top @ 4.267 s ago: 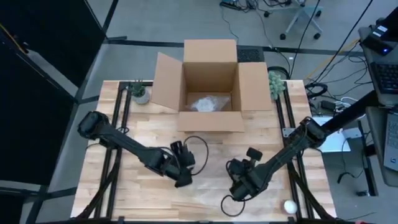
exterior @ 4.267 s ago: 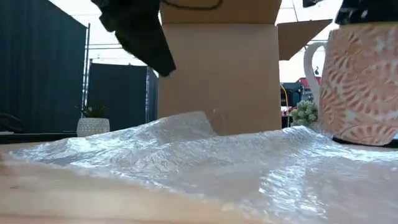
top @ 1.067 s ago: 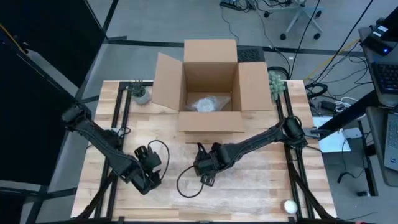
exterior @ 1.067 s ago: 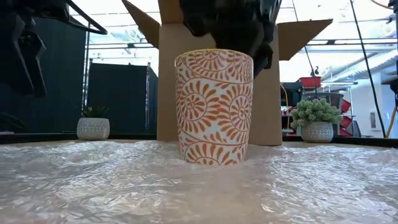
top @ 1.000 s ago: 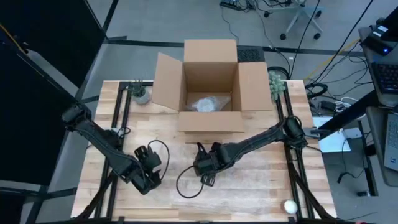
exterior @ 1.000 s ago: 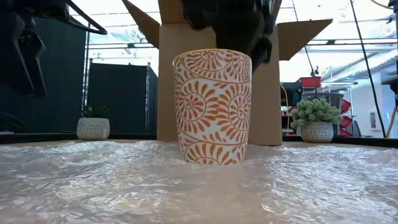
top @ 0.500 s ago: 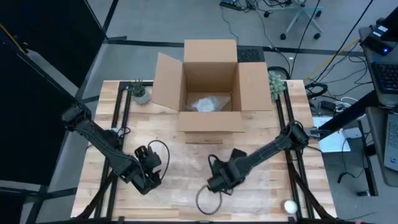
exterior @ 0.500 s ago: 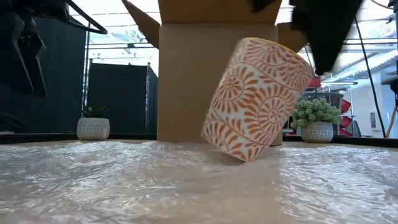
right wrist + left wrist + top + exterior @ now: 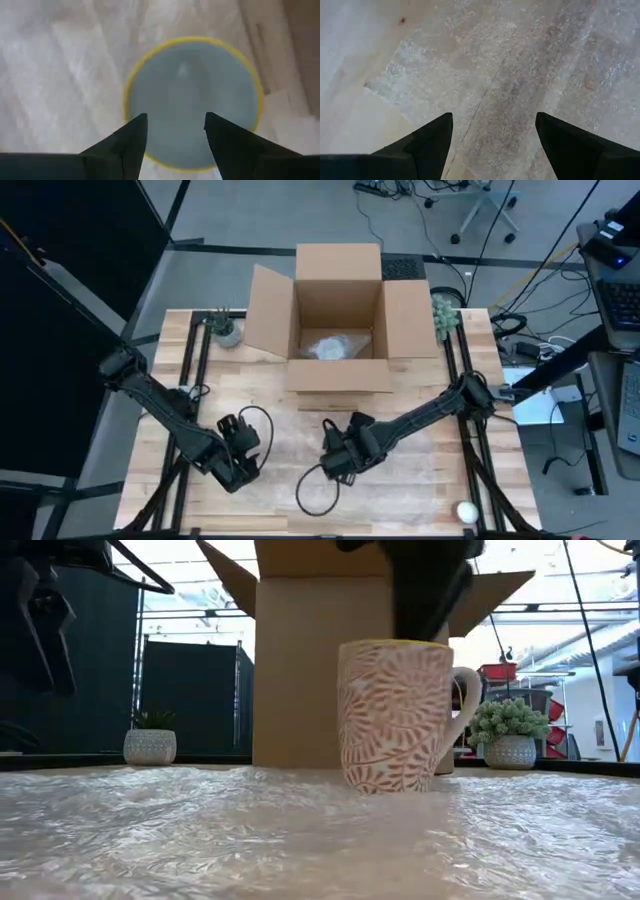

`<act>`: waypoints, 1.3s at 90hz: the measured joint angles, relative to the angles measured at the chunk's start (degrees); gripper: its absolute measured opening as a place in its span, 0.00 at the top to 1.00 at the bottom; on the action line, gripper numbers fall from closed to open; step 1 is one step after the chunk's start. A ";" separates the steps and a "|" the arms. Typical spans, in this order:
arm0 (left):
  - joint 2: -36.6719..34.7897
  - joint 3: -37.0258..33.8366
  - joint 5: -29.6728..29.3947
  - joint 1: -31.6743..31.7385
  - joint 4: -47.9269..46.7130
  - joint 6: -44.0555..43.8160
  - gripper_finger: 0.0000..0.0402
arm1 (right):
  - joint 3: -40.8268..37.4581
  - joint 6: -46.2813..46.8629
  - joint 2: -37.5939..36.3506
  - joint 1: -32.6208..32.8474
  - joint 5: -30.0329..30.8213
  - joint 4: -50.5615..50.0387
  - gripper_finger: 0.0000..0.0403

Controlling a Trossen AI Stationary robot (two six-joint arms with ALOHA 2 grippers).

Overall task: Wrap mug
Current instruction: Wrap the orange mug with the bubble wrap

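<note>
the right gripper (image 9: 175, 132) hung above the upright mug (image 9: 396, 716), fingers spread over its rim; release should be straight up, clear of the bubble wrap (image 9: 200, 830). left gripper (image 9: 492, 142) waited, fingers spread.

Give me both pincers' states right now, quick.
Left pincer: open, empty, above the bubble wrap.
Right pincer: open, directly over the mug, which stands upright on the wrap; not gripping it.

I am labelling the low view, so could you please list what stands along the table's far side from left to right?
Small grey-potted plant → open cardboard box → green succulent in a pale pot.
</note>
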 joint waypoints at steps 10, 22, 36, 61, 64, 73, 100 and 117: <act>0.00 0.00 0.02 0.00 0.00 0.17 0.32 | -0.70 -1.46 0.00 -0.83 -0.28 2.23 0.54; -0.02 0.00 0.04 0.00 -0.02 0.22 0.32 | -1.26 -3.68 0.00 -1.52 -0.56 2.10 0.54; -0.02 0.00 0.09 0.00 -0.04 0.35 0.32 | -0.54 -5.98 -0.10 -2.26 -0.79 1.58 0.54; -0.02 0.00 0.24 0.00 -0.07 0.35 0.32 | 0.13 -11.30 -0.60 -2.19 -4.01 1.85 0.54; -0.02 0.00 0.26 0.00 -0.07 0.35 0.32 | 0.11 -11.41 -0.96 -2.21 -4.28 1.67 0.54; -0.02 0.00 0.26 0.00 -0.14 0.35 0.32 | 0.14 -11.58 -2.91 -2.19 -4.33 1.63 0.54; -0.02 0.00 0.26 0.00 -0.06 0.44 0.32 | -0.38 -11.73 -3.74 -2.17 -5.65 4.66 0.54; -0.02 0.00 0.31 0.00 -0.11 0.55 0.32 | -4.12 -9.75 -3.50 -2.04 -7.06 10.02 0.54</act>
